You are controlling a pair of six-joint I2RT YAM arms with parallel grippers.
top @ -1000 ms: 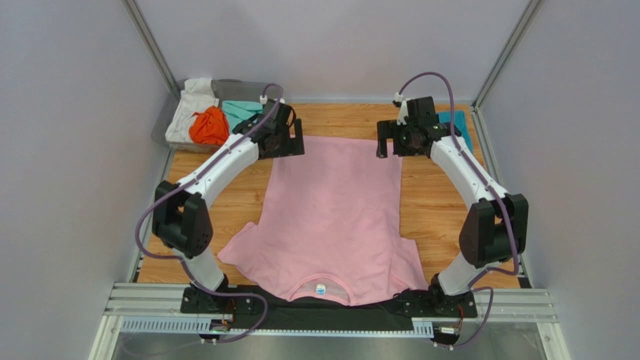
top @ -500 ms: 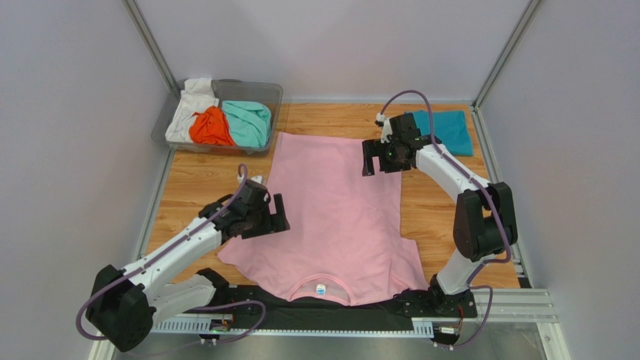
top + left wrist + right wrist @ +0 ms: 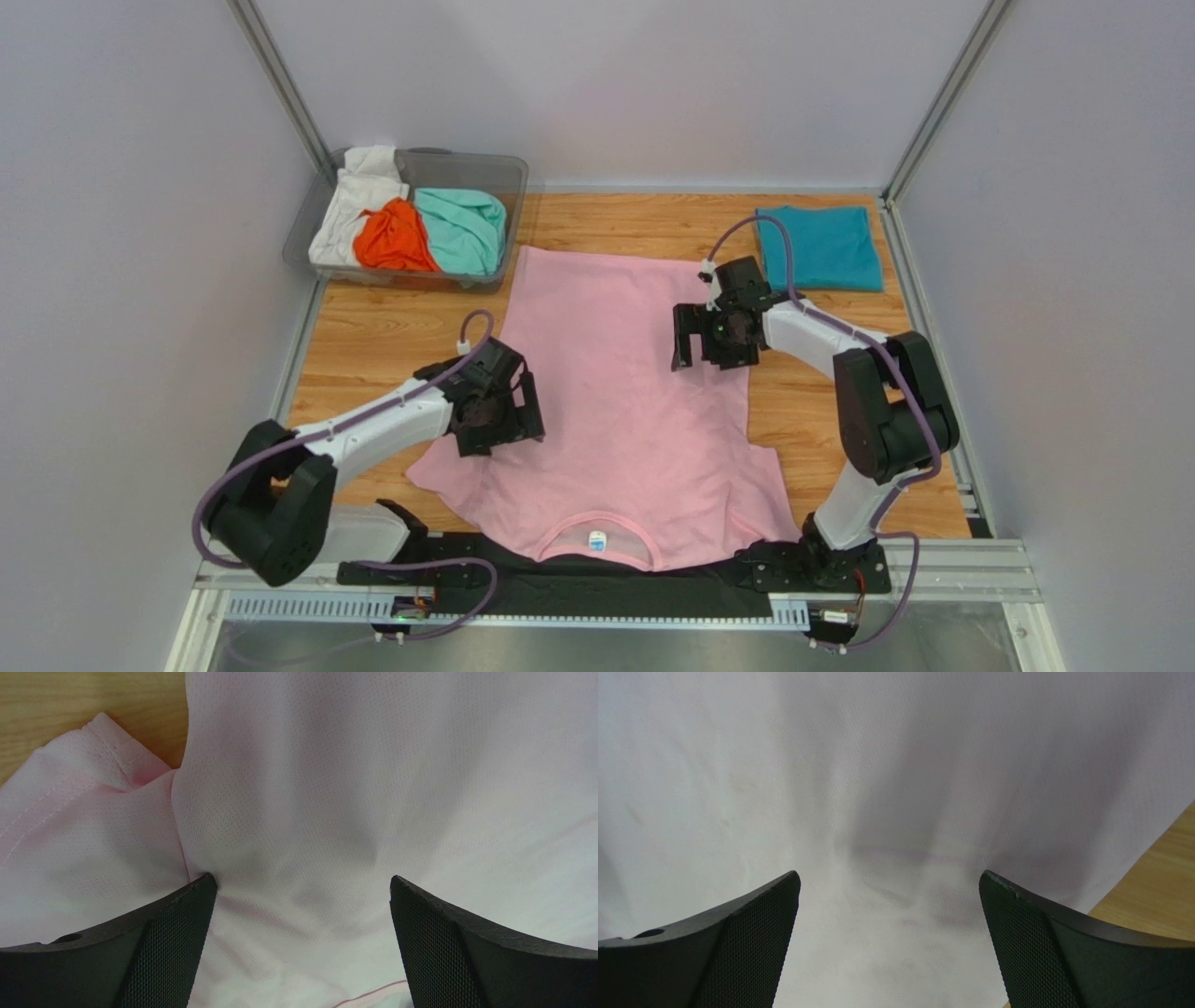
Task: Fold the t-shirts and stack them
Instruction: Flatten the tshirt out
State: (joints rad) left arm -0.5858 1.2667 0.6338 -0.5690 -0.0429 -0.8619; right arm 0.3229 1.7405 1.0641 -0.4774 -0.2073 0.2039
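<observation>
pink tee [image 3: 624,378]: plain light pink, fine mesh weave; neck label [image 3: 599,539] blue-white. teal tee [image 3: 818,247] right of its far hem, plain. left of that hem, clear grey bin [image 3: 516,182]: white tee [image 3: 351,196], orange tee [image 3: 390,238], mint tee [image 3: 463,228]. table [image 3: 372,343] light wood grain. arms [image 3: 372,427] white, black joints. pads [image 3: 165,952] black, cross-hatched.

The pink t-shirt [image 3: 617,392] is soft matt cloth with a fine pinhole knit. The table [image 3: 372,336] under it is smooth, grained wood, and the bin [image 3: 516,179] at eleven o'clock is clear glossy plastic.
</observation>
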